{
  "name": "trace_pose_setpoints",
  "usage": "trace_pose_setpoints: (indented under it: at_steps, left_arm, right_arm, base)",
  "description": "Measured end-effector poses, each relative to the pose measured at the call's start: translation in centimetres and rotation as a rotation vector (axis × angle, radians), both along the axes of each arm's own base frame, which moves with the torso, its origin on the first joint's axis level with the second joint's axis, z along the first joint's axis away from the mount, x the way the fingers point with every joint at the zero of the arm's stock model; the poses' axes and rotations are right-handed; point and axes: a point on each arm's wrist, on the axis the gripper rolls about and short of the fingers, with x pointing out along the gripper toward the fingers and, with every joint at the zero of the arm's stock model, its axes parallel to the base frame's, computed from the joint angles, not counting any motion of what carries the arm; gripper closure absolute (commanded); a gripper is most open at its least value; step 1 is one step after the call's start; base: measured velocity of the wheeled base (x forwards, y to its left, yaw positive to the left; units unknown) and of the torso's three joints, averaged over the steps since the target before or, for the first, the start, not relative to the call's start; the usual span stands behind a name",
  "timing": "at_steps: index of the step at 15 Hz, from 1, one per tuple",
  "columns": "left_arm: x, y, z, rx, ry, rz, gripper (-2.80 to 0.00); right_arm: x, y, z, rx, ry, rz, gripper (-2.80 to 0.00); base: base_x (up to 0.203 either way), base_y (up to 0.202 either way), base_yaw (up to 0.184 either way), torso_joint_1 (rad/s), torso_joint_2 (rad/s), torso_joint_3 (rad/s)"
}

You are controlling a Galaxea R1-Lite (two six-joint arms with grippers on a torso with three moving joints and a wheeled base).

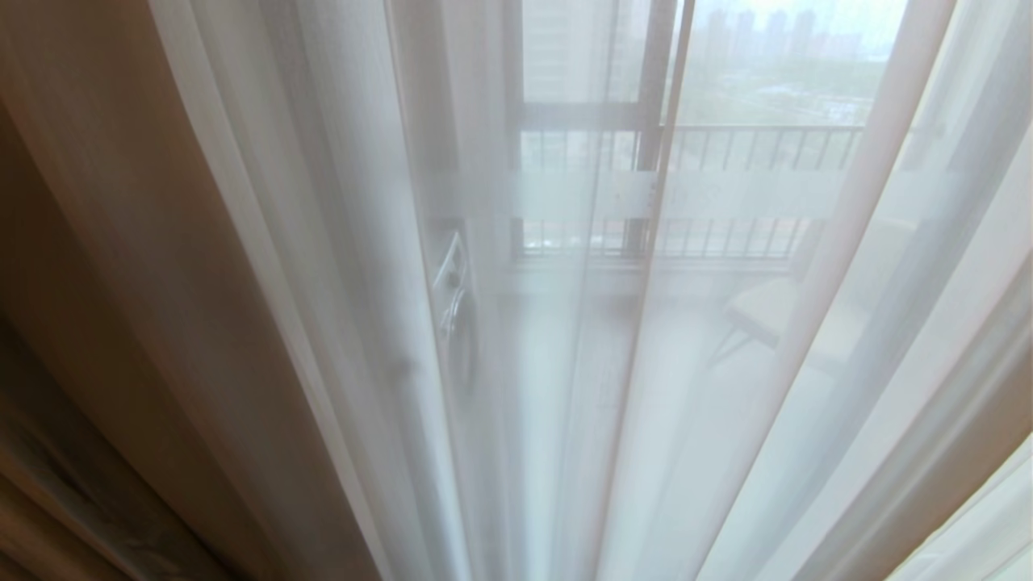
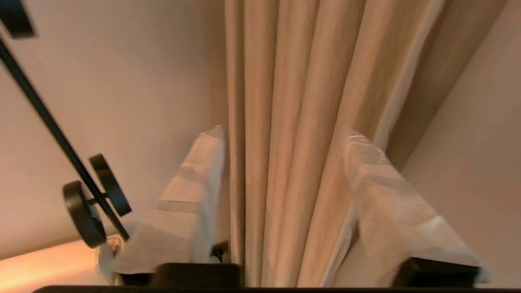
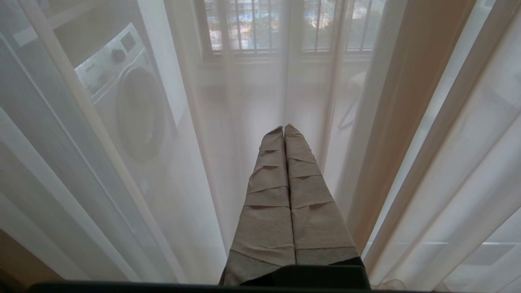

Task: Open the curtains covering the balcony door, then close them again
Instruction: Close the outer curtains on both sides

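— Where's the left gripper (image 2: 285,134) against the curtains?

— Its two tape-wrapped fingers (image 2: 191,195) stand apart, and folds of the beige drape (image 2: 293,101) run through the gap between them. Whether the cloth touches either finger, I can't tell.

— And the right gripper (image 3: 284,129)?

— Pressed shut on nothing, fingers side by side, pointing at the white sheers (image 3: 228,122), which hang just ahead of its tips.

— What are the fabrics like?

— The drape is opaque, faintly woven, in long rounded pleats. The sheers are thin and see-through, falling in soft vertical folds.

— What differs between the views?

— The left wrist view alone shows a plain wall and a black wall lamp (image 2: 87,203) beside the drape. The right wrist view picks out a washing machine (image 3: 130,101) behind the sheers. The head view shows neither arm: sheers across the balcony door (image 1: 654,145), its frosted band (image 1: 581,196) faint through them, with the barred railing (image 1: 759,149) beyond.
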Motion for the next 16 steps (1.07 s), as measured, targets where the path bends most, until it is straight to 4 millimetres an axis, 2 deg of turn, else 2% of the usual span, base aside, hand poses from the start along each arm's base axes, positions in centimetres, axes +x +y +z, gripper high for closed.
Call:
trace_pose_setpoints:
  at_steps: [5,16]
  left_arm:
    - [2.3,2.1,-1.1,0.001,-0.001,-0.082,-2.80]
    - [11.0,9.6,-4.6,0.082,-0.059,-0.162,-2.80]
  right_arm:
    - [0.0,0.0,0.0,0.000,0.000,0.000,0.00]
    - [0.0,0.0,0.0,0.000,0.000,0.000,0.00]
  base:
    - [0.000,0.000,0.000,0.000,0.00,0.000]
    - [0.000,0.000,0.000,0.000,0.00,0.000]
